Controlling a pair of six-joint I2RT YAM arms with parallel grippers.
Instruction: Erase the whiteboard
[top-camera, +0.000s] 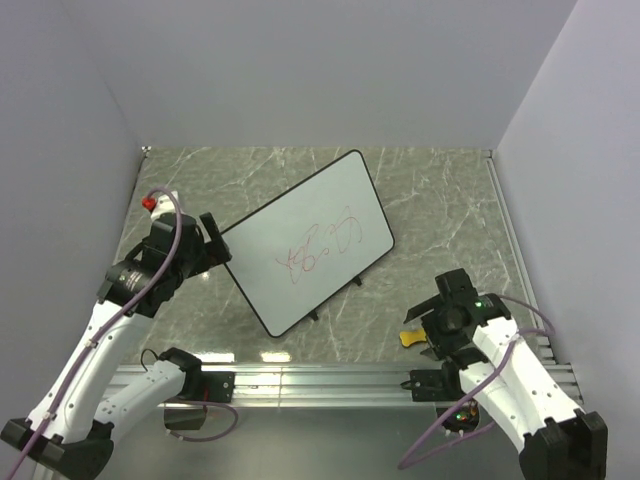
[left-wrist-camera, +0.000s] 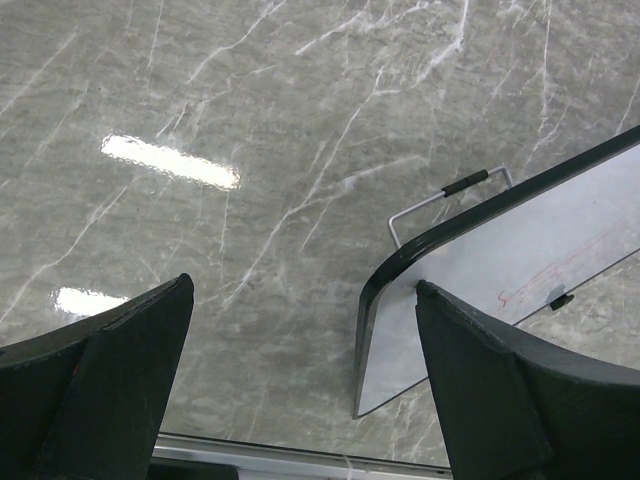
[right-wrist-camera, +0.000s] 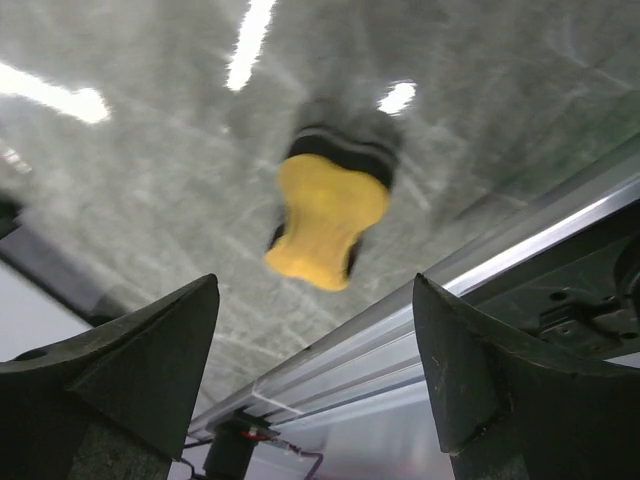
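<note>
The whiteboard (top-camera: 320, 215) lies tilted across the middle of the marble table, black-rimmed, with red scribbles (top-camera: 318, 247) on it. My left gripper (top-camera: 220, 243) is open at the board's left corner. In the left wrist view the board's rounded corner (left-wrist-camera: 500, 250) reaches in between the fingers, close to the right finger (left-wrist-camera: 510, 390), and the left gripper (left-wrist-camera: 305, 288) holds nothing. The yellow bone-shaped eraser (top-camera: 410, 339) lies on the table by the front rail. My right gripper (top-camera: 425, 330) hovers over it, open. In the right wrist view the eraser (right-wrist-camera: 325, 215) looks blurred, just past the right gripper (right-wrist-camera: 317, 290).
An aluminium rail (top-camera: 330, 380) runs along the table's near edge and shows under the right fingers (right-wrist-camera: 400, 330). The board's wire stand foot (left-wrist-camera: 440, 205) sticks out behind its corner. A small red-topped object (top-camera: 150, 203) sits at the far left. White walls enclose the table.
</note>
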